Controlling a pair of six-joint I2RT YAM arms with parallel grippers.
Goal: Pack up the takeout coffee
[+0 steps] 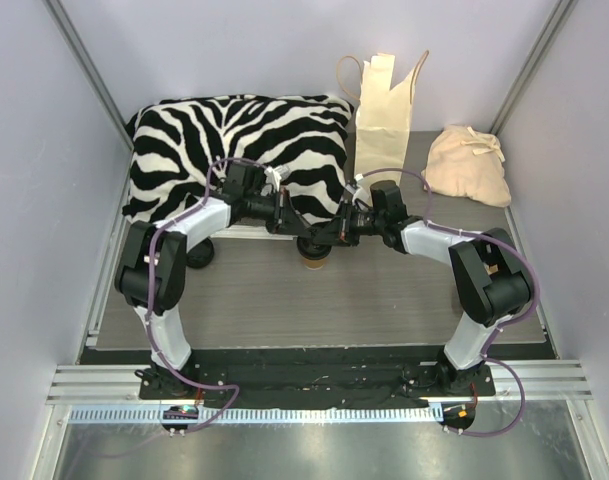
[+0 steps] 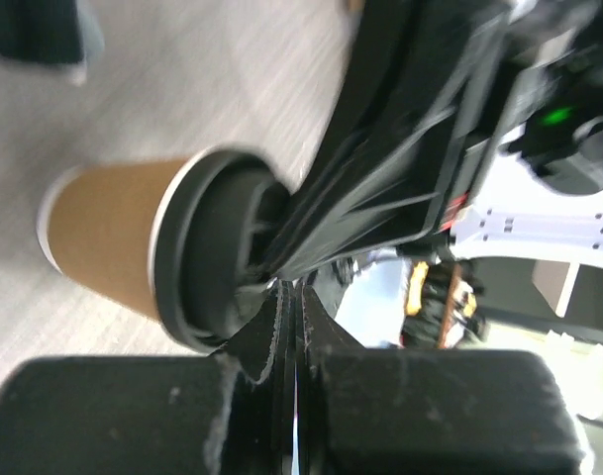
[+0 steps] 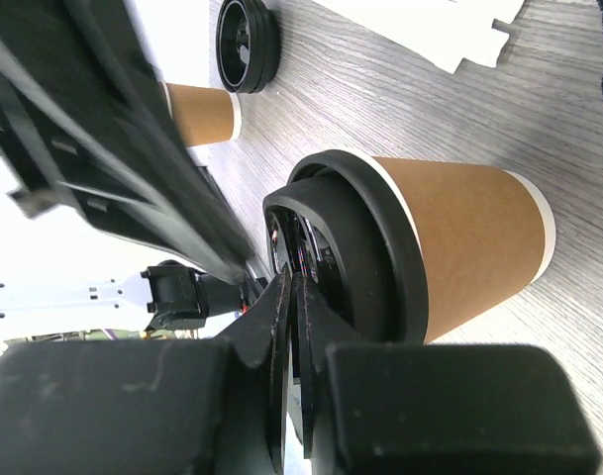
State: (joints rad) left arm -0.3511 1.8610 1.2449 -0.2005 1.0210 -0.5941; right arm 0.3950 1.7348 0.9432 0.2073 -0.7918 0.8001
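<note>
The takeout coffee (image 1: 314, 262) is a brown kraft cup standing on the grey mat at mid table, with a black lid (image 3: 365, 247) on top. It also shows in the left wrist view (image 2: 108, 237) and the right wrist view (image 3: 469, 242). My left gripper (image 1: 302, 232) and right gripper (image 1: 336, 232) meet tip to tip just above it. Both are shut, with the right fingertips (image 2: 281, 307) (image 3: 281, 297) at the lid and the left ones moving just above it. I cannot tell whether the right one pinches the lid's edge.
A second brown cup with a white rim (image 3: 202, 111) and a loose black lid (image 3: 247, 45) stand to the left. A cream paper bag (image 1: 384, 120) stands at the back, a cloth sack (image 1: 469, 165) at back right, and a zebra cushion (image 1: 234, 150) at back left.
</note>
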